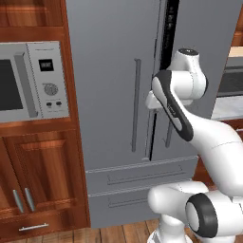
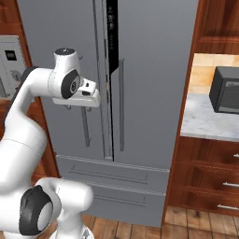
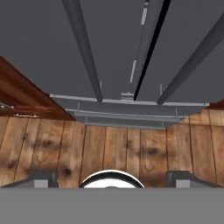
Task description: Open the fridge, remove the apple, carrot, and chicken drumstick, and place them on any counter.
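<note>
Starting with the left base view, note that the fridge (image 1: 114, 104) fills the centre, its doors parted by a thin dark gap along the middle seam. The arm's wrist sits against that seam, between the two long bar handles, with the microwave (image 1: 33, 80) well to the left in the wooden cabinet.

In the right base view, confirm that the gripper (image 2: 86, 108) hangs just in front of the left door, beside its bar handle (image 2: 86, 128), fingers pointing down. The counter (image 2: 207, 119) lies to the right, carrying a dark appliance (image 2: 225, 89).

In the hand view, looking down the doors to the wood floor (image 3: 109, 148), the fingertips (image 3: 41, 179) stand wide apart, released, grasping nothing. The apple, carrot and drumstick are presumably inside; the gap reveals none of them.

Expect these faults: closing beside the bar rather than around it yields an empty grasp, and pulling off the door's swing arc may slip the fingers off.
</note>
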